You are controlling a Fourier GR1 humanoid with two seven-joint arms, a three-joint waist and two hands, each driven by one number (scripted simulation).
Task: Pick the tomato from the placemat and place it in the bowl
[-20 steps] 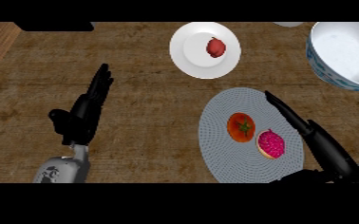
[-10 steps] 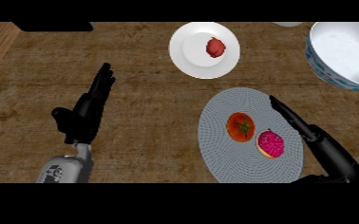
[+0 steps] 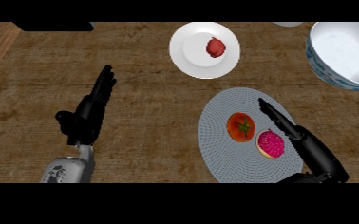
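Note:
The orange-red tomato (image 3: pixel 240 126) lies on the round grey placemat (image 3: pixel 224 156) at the lower right. A pink-frosted doughnut (image 3: pixel 270 143) sits just right of it on the same mat. My right hand (image 3: pixel 298 136) hovers over the mat's right side, fingers straight and pointing up-left, just right of the tomato and partly above the doughnut. The white bowl with a blue patterned wall (image 3: pixel 335 52) stands at the upper right, cut off by the view's edge. My left hand (image 3: pixel 89 112) rests open at the left, fingers up.
A white plate (image 3: pixel 193 52) with a small dark red fruit (image 3: pixel 215 47) stands behind the placemat. A dark object (image 3: pixel 52 26) lies at the upper left edge. Brown wooden counter (image 3: pixel 147 99) spreads between the two hands.
My right hand has moved in leftward over the mat, its fingertips sliding down and nearer the doughnut. The left hand shifted slightly. Tomato and doughnut have not moved.

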